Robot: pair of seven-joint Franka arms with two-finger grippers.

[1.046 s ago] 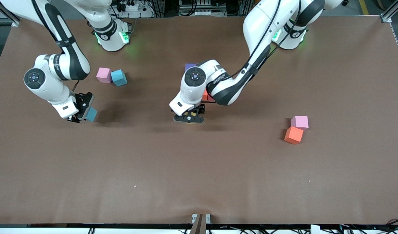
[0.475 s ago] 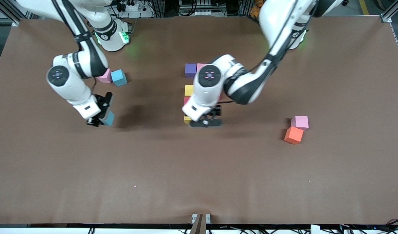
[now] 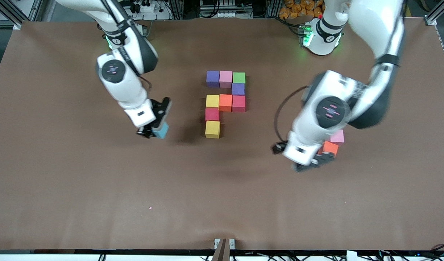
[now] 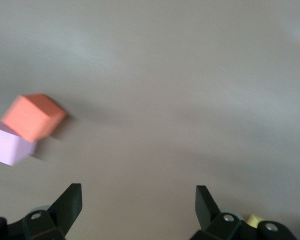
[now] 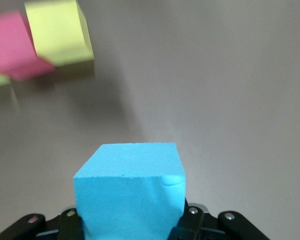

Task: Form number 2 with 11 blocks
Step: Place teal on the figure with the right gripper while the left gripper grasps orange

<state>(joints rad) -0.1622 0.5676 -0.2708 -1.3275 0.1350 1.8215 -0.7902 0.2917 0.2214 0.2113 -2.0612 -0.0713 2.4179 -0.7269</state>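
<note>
Several blocks lie in the middle of the table as a partial number 2 (image 3: 225,102): purple (image 3: 212,78), pink (image 3: 225,78) and green (image 3: 239,78) in the row nearest the bases, and a yellow cube (image 3: 212,129) nearest the camera. My right gripper (image 3: 154,131) is shut on a light blue cube (image 3: 161,131) (image 5: 129,192) above the table, beside that yellow cube (image 5: 59,32). My left gripper (image 3: 312,161) (image 4: 138,200) hangs open and empty next to an orange cube (image 3: 331,147) (image 4: 33,116) and a pink cube (image 3: 338,137) (image 4: 8,144), which touch each other.
The brown table (image 3: 98,199) stretches bare toward the camera, with a tiny pink speck (image 3: 150,208) on it. A metal bracket (image 3: 224,246) sits at the middle of the near edge. The left forearm overhangs the pink cube.
The left arm swung away from the block figure toward its own end of the table, to the orange and pink cubes. The right arm carried the light blue cube toward the figure.
</note>
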